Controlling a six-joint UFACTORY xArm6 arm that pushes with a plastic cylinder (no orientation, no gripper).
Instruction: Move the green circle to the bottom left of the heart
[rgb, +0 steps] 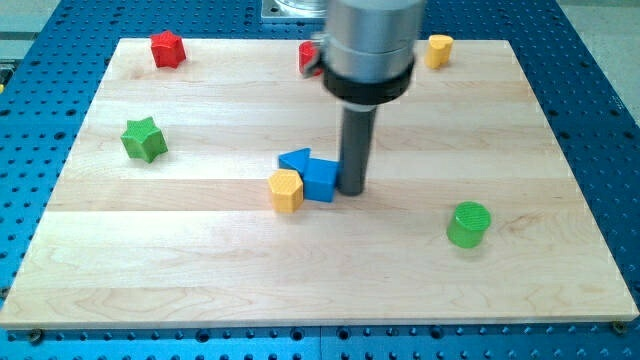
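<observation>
While my tip (352, 190) touches the blue cube (320, 180), no jaws show; the green circle (468, 224) sits well right of it.

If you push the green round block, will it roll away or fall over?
Probably neither. The green circle stands on its flat end and looks squat, so it should slide across the smooth wooden board. It looks small, likely light. My tip is beside the blue blocks.

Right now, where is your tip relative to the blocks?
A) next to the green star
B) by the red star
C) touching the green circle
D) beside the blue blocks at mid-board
D: my tip stands at the view's right edge of the blue cube, far from the green circle.
</observation>
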